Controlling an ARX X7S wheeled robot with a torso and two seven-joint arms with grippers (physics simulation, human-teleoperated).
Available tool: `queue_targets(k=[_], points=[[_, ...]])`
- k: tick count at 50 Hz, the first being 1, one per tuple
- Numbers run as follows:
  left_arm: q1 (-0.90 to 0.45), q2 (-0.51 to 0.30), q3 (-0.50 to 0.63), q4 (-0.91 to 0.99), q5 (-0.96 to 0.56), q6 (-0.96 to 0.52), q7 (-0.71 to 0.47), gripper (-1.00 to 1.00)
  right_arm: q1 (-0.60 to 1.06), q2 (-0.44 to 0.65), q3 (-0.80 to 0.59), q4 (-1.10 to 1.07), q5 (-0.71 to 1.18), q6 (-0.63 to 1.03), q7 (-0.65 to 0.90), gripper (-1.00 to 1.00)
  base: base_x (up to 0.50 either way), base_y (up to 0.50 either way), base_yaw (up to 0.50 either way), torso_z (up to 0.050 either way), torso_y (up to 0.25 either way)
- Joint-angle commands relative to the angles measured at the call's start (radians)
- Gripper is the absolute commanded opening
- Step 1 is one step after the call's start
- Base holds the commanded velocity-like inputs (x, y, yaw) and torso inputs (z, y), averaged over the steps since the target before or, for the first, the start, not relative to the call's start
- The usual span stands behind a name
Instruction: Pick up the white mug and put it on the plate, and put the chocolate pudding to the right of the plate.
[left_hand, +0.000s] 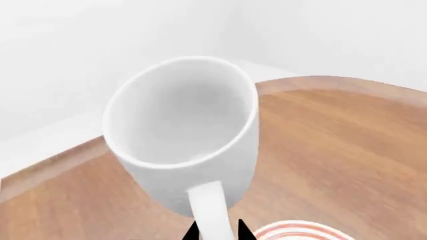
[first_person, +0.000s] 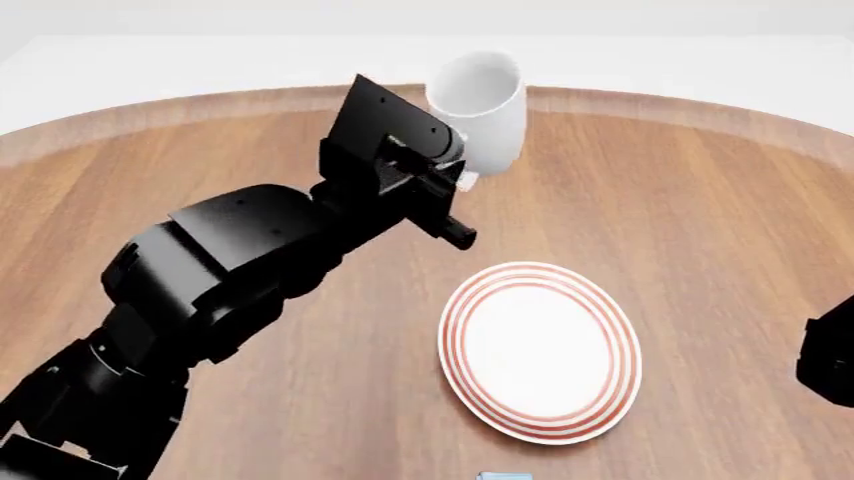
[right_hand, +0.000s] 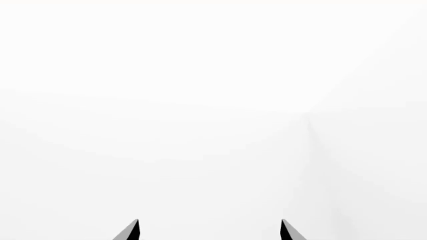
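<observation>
Wooden table (first_person: 694, 200), white walls (right_hand: 213, 75), ringed plate (first_person: 541, 350)

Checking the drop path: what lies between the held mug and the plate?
Only bare wood table, seen in the head view; the left pincer holds the mug above it, beyond the plate.

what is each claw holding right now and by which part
The left claw holds the white mug by its loop handle, lifted above the table. The right claw is open, holding nothing.
</observation>
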Motion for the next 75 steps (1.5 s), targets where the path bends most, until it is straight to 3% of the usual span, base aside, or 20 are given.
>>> queue_targets(k=[1,17,40,75], points=[[-0.082,0.067,0.051,-0.045,-0.07,-0.1,0.095,-1.0,-0.003,0.0,-0.004,0.006,-0.001,-0.009,0.0,1.0,0.0,0.0,0.0,0.0,0.0],[-0.107,0.134,0.185,-0.106,-0.066,-0.174,0.198,-1.0,-0.005,0.001,-0.008,0.008,-0.001,-0.012,0.004,1.0,0.0,0.0,0.0,0.0,0.0],[-0.129,0.245,0.226,-0.325,-0.026,-0.142,0.202,-1.0,-0.011,0.002,-0.017,0.017,-0.001,-0.022,0.004,1.0,0.0,0.0,0.0,0.0,0.001],[-0.072,0.301,0.325,-0.501,0.007,-0.023,0.257,-1.0,-0.013,0.007,-0.021,0.024,-0.001,-0.028,0.011,1.0,0.0,0.0,0.0,0.0,0.0]])
